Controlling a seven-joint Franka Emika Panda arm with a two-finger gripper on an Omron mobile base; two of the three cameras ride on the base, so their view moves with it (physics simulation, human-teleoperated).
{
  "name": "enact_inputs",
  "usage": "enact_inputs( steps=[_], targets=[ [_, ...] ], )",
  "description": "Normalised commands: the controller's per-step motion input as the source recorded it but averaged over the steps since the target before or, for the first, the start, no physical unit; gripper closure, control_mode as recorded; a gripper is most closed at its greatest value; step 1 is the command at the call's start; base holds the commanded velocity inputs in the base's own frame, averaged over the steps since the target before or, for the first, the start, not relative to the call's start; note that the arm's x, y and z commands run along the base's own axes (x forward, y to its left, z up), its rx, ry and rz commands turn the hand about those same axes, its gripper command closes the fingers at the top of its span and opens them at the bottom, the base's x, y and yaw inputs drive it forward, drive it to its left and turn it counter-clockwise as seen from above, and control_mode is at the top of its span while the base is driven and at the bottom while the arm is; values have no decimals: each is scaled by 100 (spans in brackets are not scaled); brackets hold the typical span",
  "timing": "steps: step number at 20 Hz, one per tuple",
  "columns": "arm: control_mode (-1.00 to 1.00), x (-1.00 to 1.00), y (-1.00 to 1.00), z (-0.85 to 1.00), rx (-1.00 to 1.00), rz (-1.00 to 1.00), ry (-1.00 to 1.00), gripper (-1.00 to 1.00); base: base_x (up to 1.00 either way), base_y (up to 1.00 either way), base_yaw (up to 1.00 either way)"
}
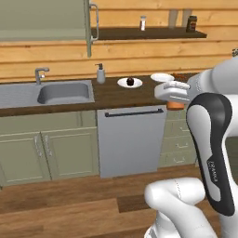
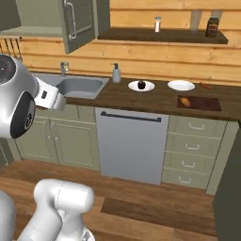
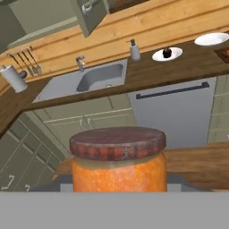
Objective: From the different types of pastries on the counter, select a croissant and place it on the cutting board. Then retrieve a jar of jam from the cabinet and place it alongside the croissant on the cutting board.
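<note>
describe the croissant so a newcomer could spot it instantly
Start at the long dark wood counter and go right, past the sink and the two white plates, to the reddish-brown cutting board. The croissant lies on the board's left end: small, golden-orange, elongated, unlike the dark cupcake on its plate.

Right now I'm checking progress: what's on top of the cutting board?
The croissant lies on the cutting board, near its left end. The jar of jam isn't there; it's at the hand.
</note>
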Motion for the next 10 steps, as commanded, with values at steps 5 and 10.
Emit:
enact_inputs(
  steps=[5, 10],
  targets=[
    [100, 0, 0, 0, 0, 0, 0, 100, -16, -100, 7],
    [100, 0, 0, 0, 0, 0, 0, 100, 14, -100, 2]
  ],
)
